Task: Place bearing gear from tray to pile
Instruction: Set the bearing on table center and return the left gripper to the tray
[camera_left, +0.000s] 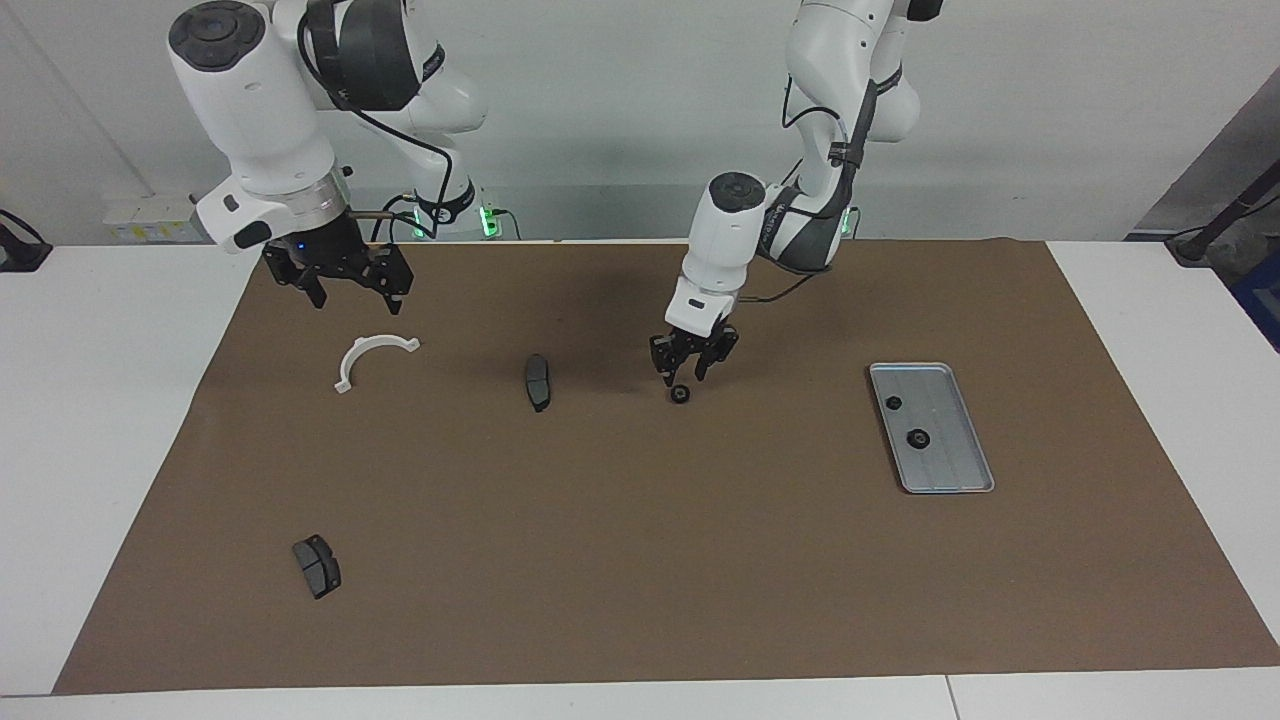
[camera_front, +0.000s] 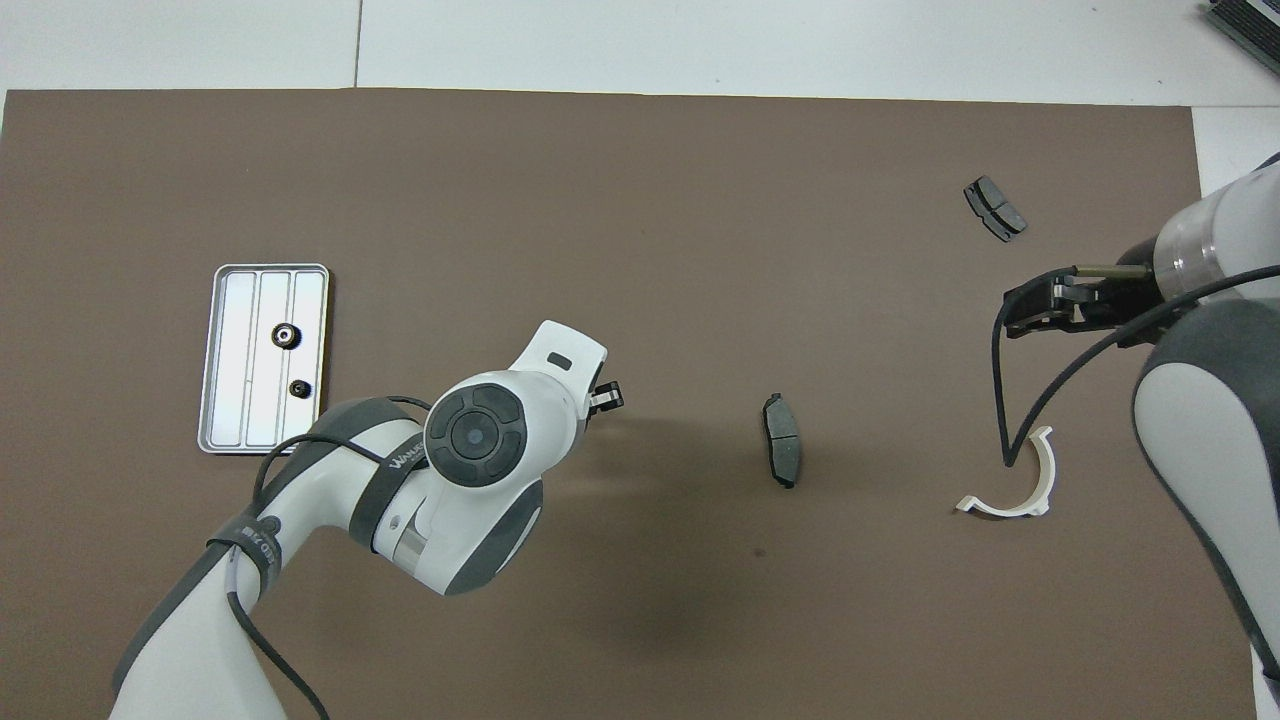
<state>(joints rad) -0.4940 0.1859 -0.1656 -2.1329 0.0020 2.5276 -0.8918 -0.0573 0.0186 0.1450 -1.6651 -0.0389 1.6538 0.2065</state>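
1. I see my left gripper (camera_left: 692, 375) low over the mat (camera_left: 640, 560), mid-table, between the tray (camera_left: 962, 470) and the nearer brake pad (camera_left: 538, 381).
2. Its fingers are parted and hold nothing; a small black gear (camera_left: 680, 393) sits just under the tips, seemingly on the mat. I can't tell whether a fingertip touches it.
3. From overhead, the left wrist covers that gear; only the gripper's tip (camera_front: 606, 397) pokes out.
4. The tray lies toward the left arm's end of the table, with two black gears in it: one (camera_left: 916, 438) around the middle, a smaller one (camera_left: 894, 402) nearer the robots by the rim.
5. My right gripper (camera_left: 358, 297) waits in the air toward the right arm's end of the table, over the mat just beside the white half-ring (camera_left: 372, 358). Its jaws are spread wide and empty.
6. The pile is scattered: the half-ring and the nearer pad lie well apart, and a second pad (camera_left: 316, 566) lies farther from the robots, toward the right arm's end.
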